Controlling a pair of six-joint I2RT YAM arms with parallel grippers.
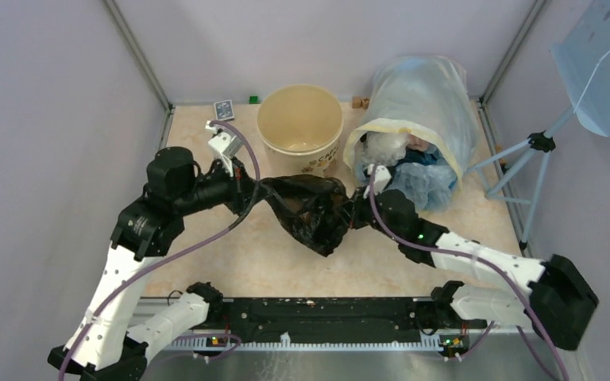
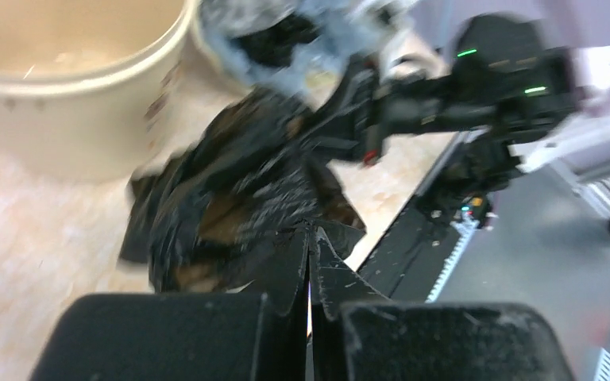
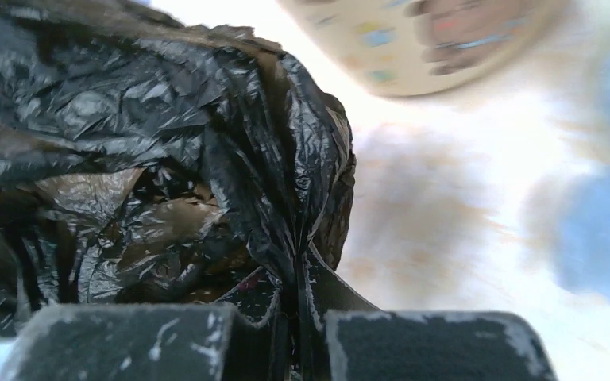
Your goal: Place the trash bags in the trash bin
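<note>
Black trash bag [image 1: 311, 210] hung strung between the two arms, just on the near side of the trash bin [image 1: 299, 119] and not yet in it. Whether its sagging belly touched the table [image 1: 230, 262] could not be told. Left gripper [image 1: 252, 190]: fingers pressed together on a pinch of black film at the bag's left end. Right gripper [image 1: 355, 213]: fingers clamped on a gathered fold at its right end. Long axis ran left to right between the two grips, with the loose bulk drooping toward the near edge. Judged thin, crinkled and glossy, so light, limp and rather slippery, with no shape of its own. Bunched folds looked the best hold, since a single layer might slide out or tear. A translucent sack [image 1: 425, 103] lay right of the bin.
</note>
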